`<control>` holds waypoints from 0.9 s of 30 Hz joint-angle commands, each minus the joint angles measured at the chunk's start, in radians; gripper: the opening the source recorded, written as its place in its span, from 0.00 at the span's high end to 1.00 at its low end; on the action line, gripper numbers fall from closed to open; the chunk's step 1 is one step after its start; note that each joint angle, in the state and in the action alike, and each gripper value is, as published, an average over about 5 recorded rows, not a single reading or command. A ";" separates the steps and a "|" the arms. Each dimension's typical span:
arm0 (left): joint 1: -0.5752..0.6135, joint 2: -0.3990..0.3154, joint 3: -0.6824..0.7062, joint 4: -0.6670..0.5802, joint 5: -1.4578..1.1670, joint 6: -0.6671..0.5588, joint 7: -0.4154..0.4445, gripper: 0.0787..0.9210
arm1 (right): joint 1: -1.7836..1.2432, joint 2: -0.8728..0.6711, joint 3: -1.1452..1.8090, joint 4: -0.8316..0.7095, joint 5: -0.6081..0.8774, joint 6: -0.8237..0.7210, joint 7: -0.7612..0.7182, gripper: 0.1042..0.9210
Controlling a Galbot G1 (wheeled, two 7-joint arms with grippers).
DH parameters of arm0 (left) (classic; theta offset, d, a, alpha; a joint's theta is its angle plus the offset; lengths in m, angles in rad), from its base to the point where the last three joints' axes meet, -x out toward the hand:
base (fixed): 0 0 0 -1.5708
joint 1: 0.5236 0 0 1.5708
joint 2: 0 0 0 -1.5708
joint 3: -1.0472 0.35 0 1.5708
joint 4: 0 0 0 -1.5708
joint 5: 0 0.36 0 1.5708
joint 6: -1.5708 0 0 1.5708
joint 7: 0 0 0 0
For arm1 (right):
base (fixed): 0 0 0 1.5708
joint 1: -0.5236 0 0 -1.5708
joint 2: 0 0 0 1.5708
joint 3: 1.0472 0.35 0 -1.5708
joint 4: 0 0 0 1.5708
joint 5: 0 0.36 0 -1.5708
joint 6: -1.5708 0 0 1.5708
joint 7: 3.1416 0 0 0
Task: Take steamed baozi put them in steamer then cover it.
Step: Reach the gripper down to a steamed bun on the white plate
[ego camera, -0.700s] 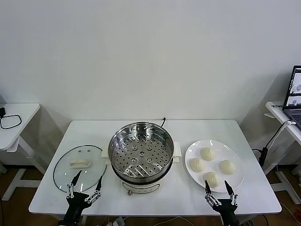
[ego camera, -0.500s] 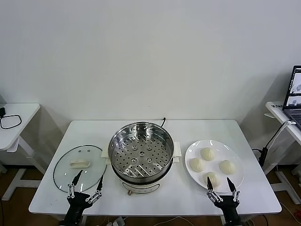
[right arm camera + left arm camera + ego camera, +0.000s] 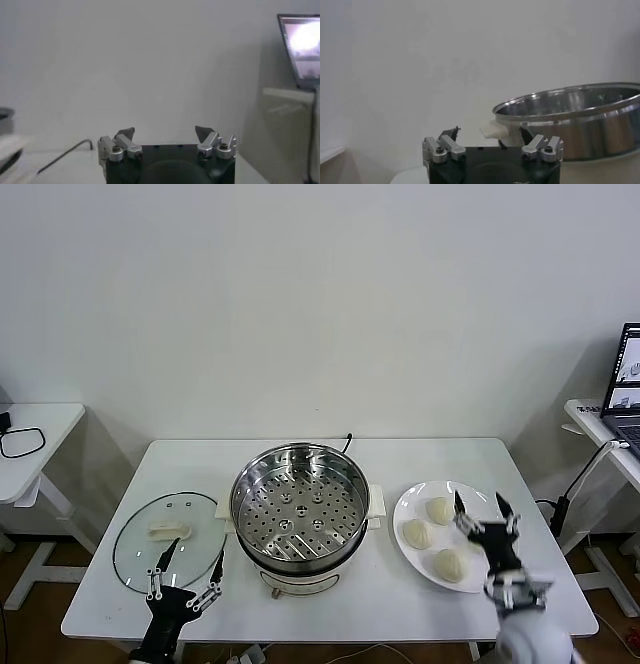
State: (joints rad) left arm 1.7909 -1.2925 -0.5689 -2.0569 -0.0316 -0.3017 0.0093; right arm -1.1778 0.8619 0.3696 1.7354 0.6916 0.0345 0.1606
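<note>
Steel steamer (image 3: 300, 506) sits empty mid-counter (image 3: 330, 456). We see the right end effector (image 3: 478, 517) spread wide over the plate (image 3: 412, 500) right of it, three buns (image 3: 450, 563) visible; we are well above them. Left end effector (image 3: 185, 566) open near the lid (image 3: 170, 529).

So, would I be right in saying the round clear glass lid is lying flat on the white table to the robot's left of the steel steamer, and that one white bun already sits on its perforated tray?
Not quite. The head view shows the shiny stainless-steel steamer with nothing on its perforated tray; the cream-white buns are on the flat white plate. The round clear glass lid does lie flat on the white table, left of the steamer.
</note>
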 commanded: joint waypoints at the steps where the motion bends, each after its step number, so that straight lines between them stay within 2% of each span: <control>1: 0.000 0.000 0.001 -0.006 0.002 -0.004 -0.003 0.12 | 0.457 -0.245 -0.264 -0.261 0.203 -0.116 -0.271 0.12; 6: -0.001 0.001 0.002 -0.011 0.002 0.000 -0.010 0.12 | 0.660 -0.333 -0.480 -0.415 0.106 -0.123 -0.644 0.12; 11: -0.005 0.002 0.006 -0.018 0.002 0.018 -0.021 0.12 | 0.920 -0.358 -0.736 -0.579 -0.173 -0.058 -1.098 0.12; 13: -0.007 0.001 0.007 -0.020 0.002 0.021 -0.022 0.12 | 1.022 -0.339 -0.823 -0.629 -0.265 -0.043 -1.228 0.12; 20: -0.007 -0.006 0.003 -0.016 0.002 0.027 -0.026 0.12 | 1.221 -0.213 -0.976 -0.760 -0.521 -0.017 -1.442 0.12; 27: -0.008 -0.009 -0.007 -0.005 0.001 0.025 -0.028 0.12 | 1.266 -0.079 -1.002 -0.856 -0.754 0.018 -1.541 0.12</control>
State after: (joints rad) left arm 1.7830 -1.2991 -0.5732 -2.0669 -0.0300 -0.2803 -0.0171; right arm -0.1220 0.6837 -0.4651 1.0530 0.2397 0.0258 -1.1030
